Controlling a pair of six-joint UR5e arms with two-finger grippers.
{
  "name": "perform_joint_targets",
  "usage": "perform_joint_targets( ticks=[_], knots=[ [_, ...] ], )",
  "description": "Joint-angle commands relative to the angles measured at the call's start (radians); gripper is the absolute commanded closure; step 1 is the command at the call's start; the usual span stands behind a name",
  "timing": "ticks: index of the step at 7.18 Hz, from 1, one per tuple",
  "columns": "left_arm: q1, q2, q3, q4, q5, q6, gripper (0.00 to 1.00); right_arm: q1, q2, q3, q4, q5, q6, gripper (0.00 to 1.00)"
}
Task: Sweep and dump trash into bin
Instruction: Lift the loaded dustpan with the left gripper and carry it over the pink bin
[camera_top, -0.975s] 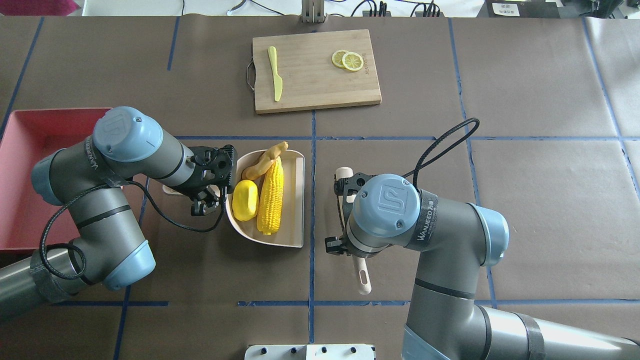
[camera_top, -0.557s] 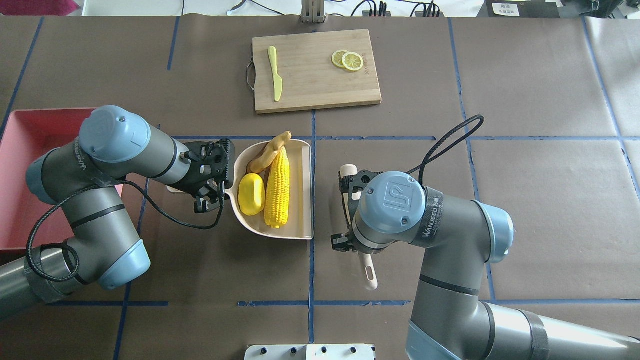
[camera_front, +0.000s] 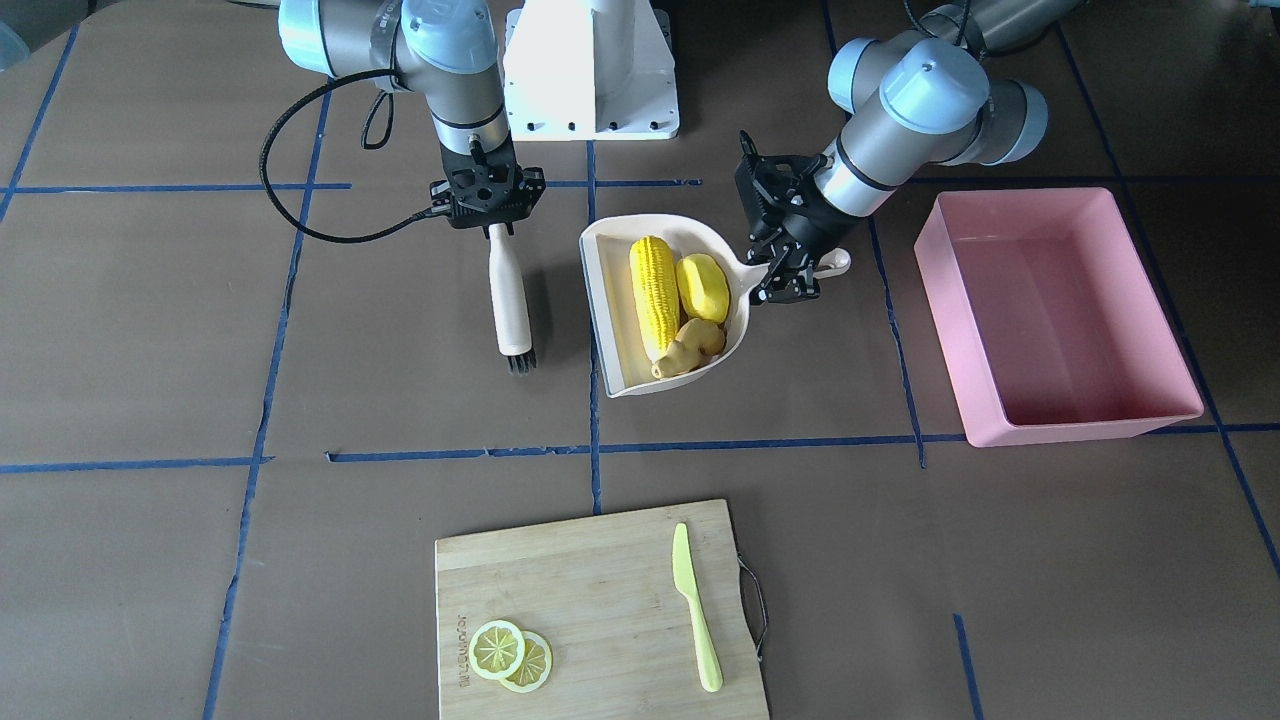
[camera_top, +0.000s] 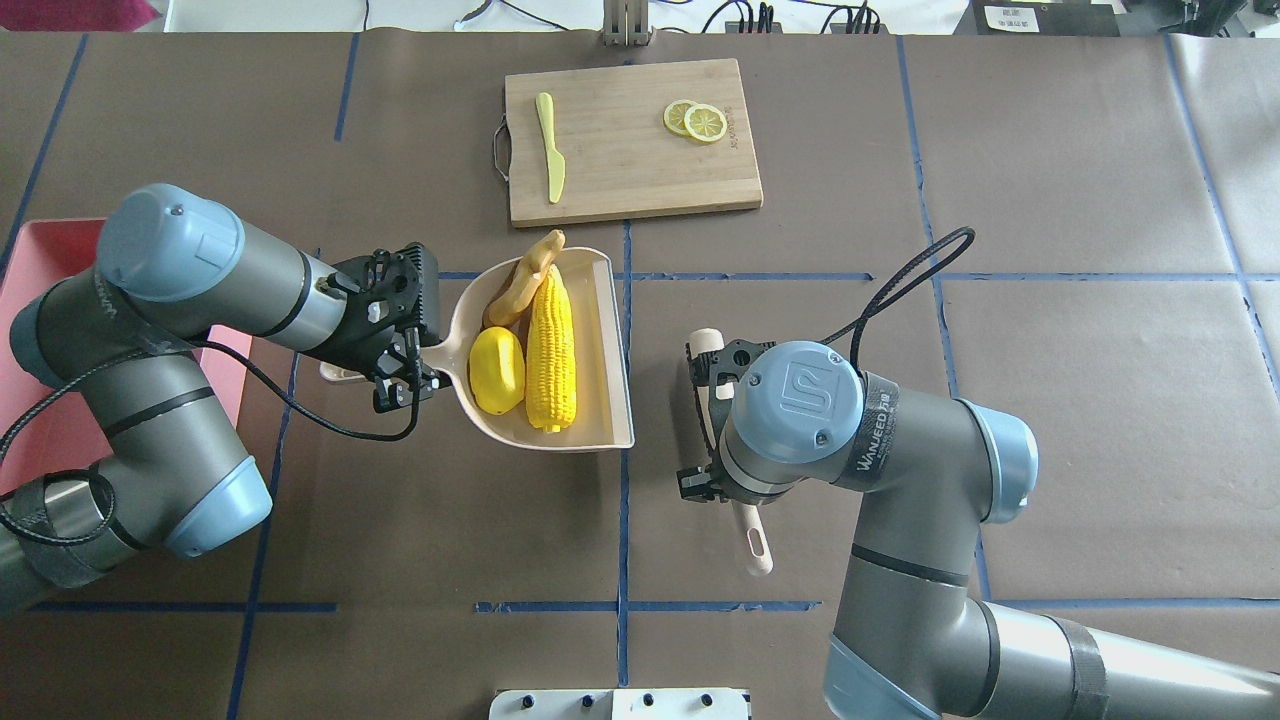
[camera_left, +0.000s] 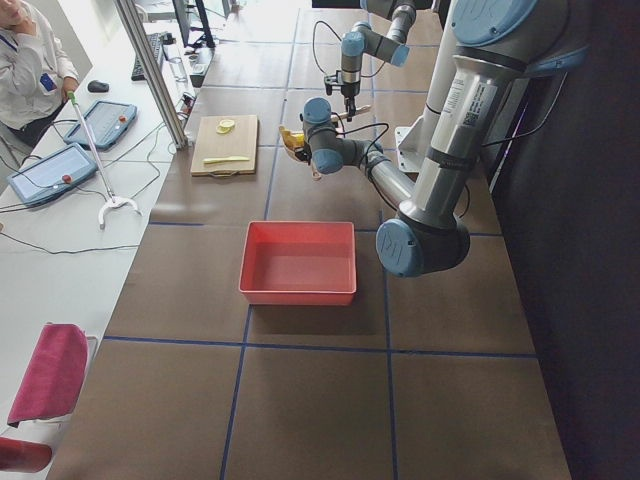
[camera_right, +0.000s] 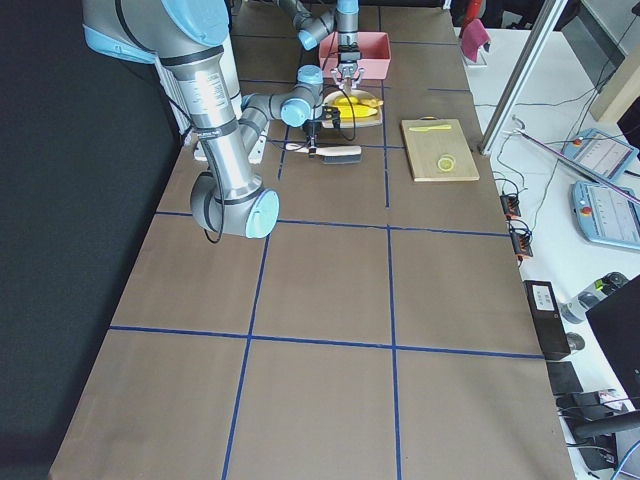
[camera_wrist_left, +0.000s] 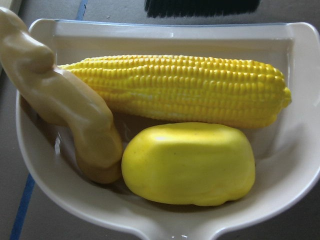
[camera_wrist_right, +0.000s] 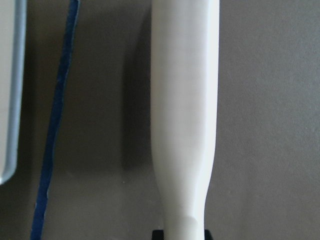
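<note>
left end effector (camera_top: 398, 385) is holding dustpan (camera_top: 605, 350) handle | corn cob (camera_top: 552, 350), lemon-like fruit (camera_top: 497, 370), ginger root (camera_top: 520, 282) are lying inside it | bin (camera_front: 1050, 300) is standing beyond the handle, toward worktop's left edge, nearer the left arm | right end effector (camera_front: 490, 212) is clamping brush (camera_front: 512, 300)

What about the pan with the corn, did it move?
Yes. In the overhead view the dustpan has shifted toward the cutting board; its far rim now crosses the blue tape line that it sat short of before.
</note>
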Motion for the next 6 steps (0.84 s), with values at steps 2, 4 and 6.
perform_joint_targets(
  ticks=[2,4,6],
  knots=[
    [-0.138,0.085,-0.006,-0.082,-0.187,0.008,1.00,-0.001,-0.001,0.001,0.000,-0.001,0.000,1.00],
    [-0.251,0.201,0.014,-0.209,-0.278,0.089,1.00,-0.001,-0.001,0.001,0.000,-0.001,0.000,1.00],
    [-0.427,0.255,0.061,-0.212,-0.422,0.257,1.00,-0.002,-0.001,0.000,0.000,-0.011,0.001,1.00]
  ],
)
